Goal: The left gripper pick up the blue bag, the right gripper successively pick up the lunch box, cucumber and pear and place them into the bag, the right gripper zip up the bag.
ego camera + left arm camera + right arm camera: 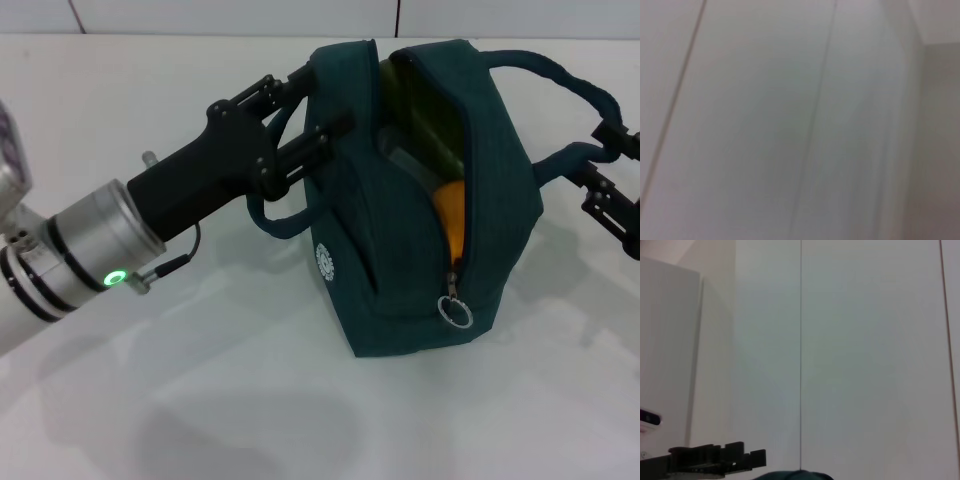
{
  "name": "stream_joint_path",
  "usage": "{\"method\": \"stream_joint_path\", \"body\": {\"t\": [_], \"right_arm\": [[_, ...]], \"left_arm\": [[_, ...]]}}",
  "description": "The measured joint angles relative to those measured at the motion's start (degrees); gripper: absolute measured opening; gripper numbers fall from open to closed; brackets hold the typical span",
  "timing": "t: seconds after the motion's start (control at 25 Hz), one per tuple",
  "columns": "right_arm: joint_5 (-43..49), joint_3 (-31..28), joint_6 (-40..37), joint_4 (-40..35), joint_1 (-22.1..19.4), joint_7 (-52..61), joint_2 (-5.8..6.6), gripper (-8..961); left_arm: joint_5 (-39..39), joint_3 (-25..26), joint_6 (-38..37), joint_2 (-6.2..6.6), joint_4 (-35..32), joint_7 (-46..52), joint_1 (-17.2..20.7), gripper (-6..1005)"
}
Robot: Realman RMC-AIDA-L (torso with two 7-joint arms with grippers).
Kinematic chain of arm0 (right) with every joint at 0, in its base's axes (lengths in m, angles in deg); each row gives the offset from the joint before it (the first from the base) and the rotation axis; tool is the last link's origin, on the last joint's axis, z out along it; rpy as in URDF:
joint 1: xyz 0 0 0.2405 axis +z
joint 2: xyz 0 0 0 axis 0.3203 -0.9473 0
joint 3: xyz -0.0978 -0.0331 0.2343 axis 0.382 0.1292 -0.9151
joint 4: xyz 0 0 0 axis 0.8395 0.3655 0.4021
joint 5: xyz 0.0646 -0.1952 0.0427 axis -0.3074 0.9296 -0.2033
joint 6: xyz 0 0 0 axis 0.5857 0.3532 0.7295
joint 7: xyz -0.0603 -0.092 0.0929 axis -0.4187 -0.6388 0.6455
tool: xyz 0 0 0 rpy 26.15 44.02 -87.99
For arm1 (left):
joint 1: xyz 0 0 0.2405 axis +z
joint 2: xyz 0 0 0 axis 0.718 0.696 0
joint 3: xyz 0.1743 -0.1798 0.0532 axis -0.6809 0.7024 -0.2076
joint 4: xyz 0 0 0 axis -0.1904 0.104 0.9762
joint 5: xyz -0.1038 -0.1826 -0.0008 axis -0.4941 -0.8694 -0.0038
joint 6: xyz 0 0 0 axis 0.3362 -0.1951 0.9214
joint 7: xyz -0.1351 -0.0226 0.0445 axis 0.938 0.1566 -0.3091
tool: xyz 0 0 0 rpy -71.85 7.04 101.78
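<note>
The left gripper (318, 112) is open at the blue bag (400, 250); the right gripper (612, 185), fingers apart, could tug it over while zipping.

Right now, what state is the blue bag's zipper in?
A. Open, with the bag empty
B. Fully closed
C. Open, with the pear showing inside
C: the blue bag gapes open above the ring pull, with the orange-yellow pear showing inside.

Even, bright overhead light; the dark teal-blue fabric bag (420, 200) casts soft, faint shadows on the white table (250, 400). The left wrist view looks hazy, perhaps out of focus.
</note>
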Motion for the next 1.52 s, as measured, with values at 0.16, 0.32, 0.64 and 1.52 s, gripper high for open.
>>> {"method": "stream_joint_path", "body": {"t": [0.16,0.32,0.64,1.52], "right_arm": [[-0.1,-0.7,-0.9,-0.4,-0.4,-0.3,0.01,466],[0.0,-1.5,-1.0,0.1,0.0,-1.3,-0.06,465],[0.8,-1.0,-1.2,0.2,-1.3,-0.7,0.36,462],[26.4,1.2,-8.6,-5.8,3.7,13.0,1.78,449]], "left_arm": [[1.8,-0.1,-2.9,0.1,-4.2,1.1,3.5,646],[1.8,-0.1,-2.2,-0.23,-3.7,-0.1,4.7,646],[1.8,-1.4,-0.8,-0.62,-0.2,-4.0,2.0,645],[2.2,-2.7,0.9,-0.81,0.0,-5.0,-0.2,643]]}}
